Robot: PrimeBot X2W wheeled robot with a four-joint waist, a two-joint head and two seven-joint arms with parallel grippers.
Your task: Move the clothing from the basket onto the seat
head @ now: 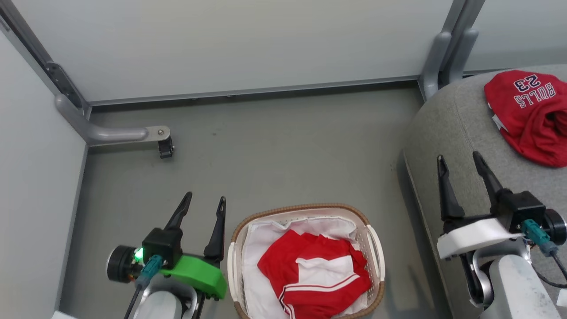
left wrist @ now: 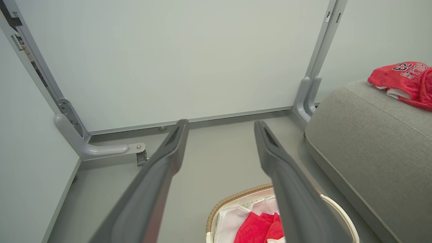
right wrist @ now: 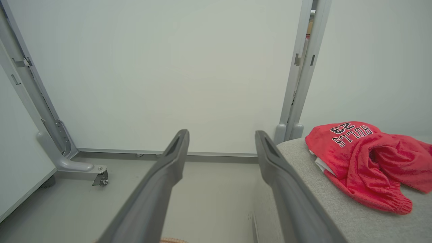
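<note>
Red garment (head: 314, 270) lies crumpled in the basket (head: 301, 207), on the white liner (head: 261, 248). Left hand (head: 205, 197) hovers just beside the basket, fingers spread, empty. Right hand (head: 458, 156) is spread too, empty, over the seat (head: 452, 133) edge. Jersey (head: 531, 115) already lies on the seat. Best grab: drop onto a raised red fold, pinch cloth only, skip the liner.

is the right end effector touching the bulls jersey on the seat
Apart. In the right wrist view, bare grey seat shows between the open right end effector and the jersey; the head view shows the same gap.
</note>
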